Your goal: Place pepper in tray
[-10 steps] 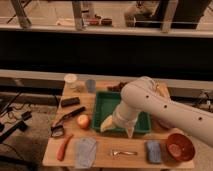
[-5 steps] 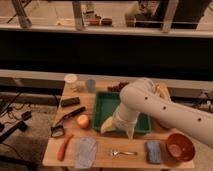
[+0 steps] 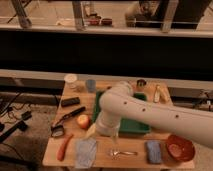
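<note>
Basically nothing is done yet. The pepper (image 3: 64,147) is lying flat on the worktop (image 3: 132,161) at the lower left of the frame, near the front-left corner. It is sitting just left of a grey-blue cloth (image 3: 86,152) and below-left of the apple (image 3: 83,121). It is lying well outside the tray (image 3: 141,129).

The tray is occupying the middle of the worktop, with much of it hidden behind the white arm (image 3: 150,115). In the green part that is showing, I'm not seeing anything.

The gripper (image 3: 103,136) is hanging off the end of the arm at lower centre of the frame. It is sitting by the tray's front-left corner, between the apple and the fork (image 3: 122,152), beside the cloth's upper right corner. The jaws are standing wide open and gripping nothing. The pepper is lying apart from them to the left, with the cloth in between.

I'm reading this as the approach phase, so the whole pick-and-place is outstanding:
- moving the gripper left and down over the pepper
- closing across its narrow width
- lifting it clear of the cloth and the apple
- carrying it right, over the tray rim
- releasing it inside the tray

The red bowl (image 3: 180,147) and blue sponge (image 3: 153,151) at lower right are sitting off that path, so I'm not expecting them to matter.
</note>
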`<state>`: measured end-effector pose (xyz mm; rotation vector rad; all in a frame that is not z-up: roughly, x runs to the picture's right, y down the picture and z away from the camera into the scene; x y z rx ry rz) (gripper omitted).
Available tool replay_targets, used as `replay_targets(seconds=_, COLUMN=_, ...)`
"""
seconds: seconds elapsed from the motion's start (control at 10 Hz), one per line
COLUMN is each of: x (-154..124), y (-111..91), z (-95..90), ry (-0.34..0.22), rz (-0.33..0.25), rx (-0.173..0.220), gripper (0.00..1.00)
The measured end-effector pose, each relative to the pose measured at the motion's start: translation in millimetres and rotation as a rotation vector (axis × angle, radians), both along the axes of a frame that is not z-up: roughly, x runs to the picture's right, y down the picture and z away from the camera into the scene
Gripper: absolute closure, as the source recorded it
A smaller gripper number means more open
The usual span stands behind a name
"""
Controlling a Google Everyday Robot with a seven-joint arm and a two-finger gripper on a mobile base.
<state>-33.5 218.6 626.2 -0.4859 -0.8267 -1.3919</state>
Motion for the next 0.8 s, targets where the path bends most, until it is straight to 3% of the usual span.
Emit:
replay_targets(seconds=0.3, x=-58.8, y=8.9, z=1.2, ry=-0.073, rz=-0.049, rx=0.011, gripper=0.2)
replay_targets(seconds=0.5, x=-92.1, y=14.7, z=4.3, ry=-0.101, rz=-0.064, rx=0.044, gripper=0.2)
replay_targets(seconds=0.8, x=-113.3, y=20.0, z=7.8, ry=-0.079, rz=-0.067, rx=0.097, gripper=0.2)
